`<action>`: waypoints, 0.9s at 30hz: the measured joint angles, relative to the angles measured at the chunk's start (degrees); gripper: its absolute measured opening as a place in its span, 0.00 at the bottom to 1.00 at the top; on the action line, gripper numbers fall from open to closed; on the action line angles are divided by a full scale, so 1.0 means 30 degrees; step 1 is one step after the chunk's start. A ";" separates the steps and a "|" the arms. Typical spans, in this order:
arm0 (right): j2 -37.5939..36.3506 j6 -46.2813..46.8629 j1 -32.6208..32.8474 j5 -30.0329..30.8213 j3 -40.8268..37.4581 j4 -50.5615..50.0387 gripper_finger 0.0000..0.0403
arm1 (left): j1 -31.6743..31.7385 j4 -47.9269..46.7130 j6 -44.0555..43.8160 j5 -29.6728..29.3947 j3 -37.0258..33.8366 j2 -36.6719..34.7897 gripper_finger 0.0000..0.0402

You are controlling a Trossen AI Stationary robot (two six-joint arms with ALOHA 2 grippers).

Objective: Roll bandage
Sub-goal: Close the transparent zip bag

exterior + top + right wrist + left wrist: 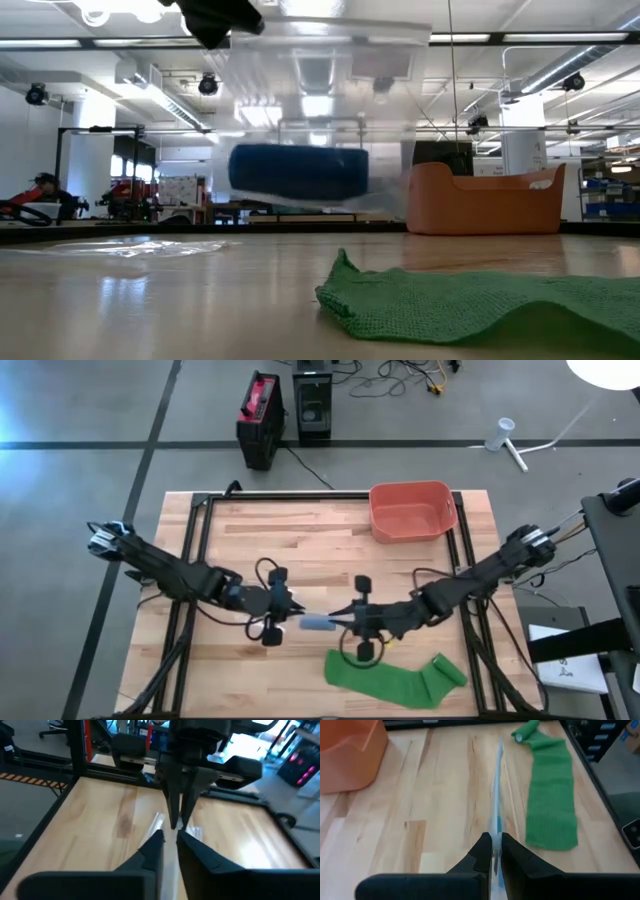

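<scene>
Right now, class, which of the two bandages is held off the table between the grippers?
The blue bandage, a roll in a clear wrapper, hangs between both grippers. The green bandage lies mostly unrolled on the table.

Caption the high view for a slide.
Both pincers, left and right, meet at a blue roll above the green bandage; orange bin behind.
</scene>
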 joint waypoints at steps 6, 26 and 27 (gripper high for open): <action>0.1560 0.0996 -0.0788 -0.1259 0.0342 -0.0027 0.25 | -0.0401 0.1577 0.0779 0.0018 0.0007 0.1126 0.03; 0.3212 0.4278 -0.2523 -0.4695 0.0364 -0.0067 0.04 | -0.0738 0.2383 0.0846 0.0225 0.0014 0.1570 0.03; 0.3121 0.4278 -0.2524 -0.4702 0.0364 -0.0123 0.02 | -0.0738 0.2389 0.0845 0.0231 0.0015 0.1565 0.03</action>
